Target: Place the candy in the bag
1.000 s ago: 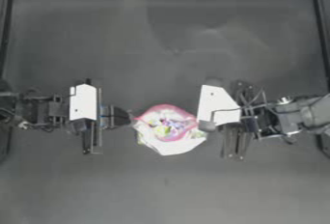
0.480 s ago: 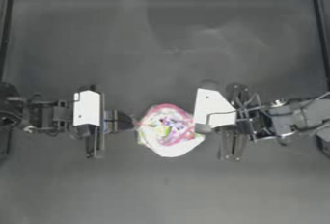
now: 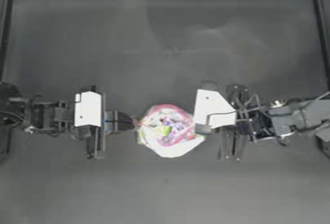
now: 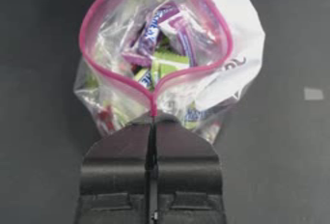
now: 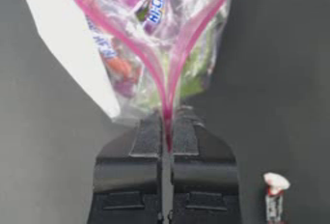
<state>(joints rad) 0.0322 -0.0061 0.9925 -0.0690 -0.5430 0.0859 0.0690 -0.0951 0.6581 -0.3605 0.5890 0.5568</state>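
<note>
1. The left gripper (image 4: 153, 121) has its jaws pressed together on the pink strip at the left end of the bag (image 3: 169, 131); it sits left of the table's middle, nearer the near edge than the far one.
2. The right gripper (image 5: 168, 121) is likewise clamped on the strip at the bag's right end, reaching in from the table's right edge.
3. Between the two grips the strip bows apart into an open loop, so the bag's mouth gapes; colourful sweets show inside, one wrapper reading "HI-CHEW".
4. Against a second ago, the left gripper has moved slightly toward the middle, and the bag's mouth looks a little wider. The bag has stayed near the same spot on the table (image 3: 165, 39).
5. The candy (image 5: 276, 196) shows only in the right wrist view: a tiny whitish sweet with a reddish mark, lying on the table just beside the right gripper's body, outside the bag.
6. Count: two grippers, one bag, one loose candy. The sweets inside the bag are too crowded to count.
</note>
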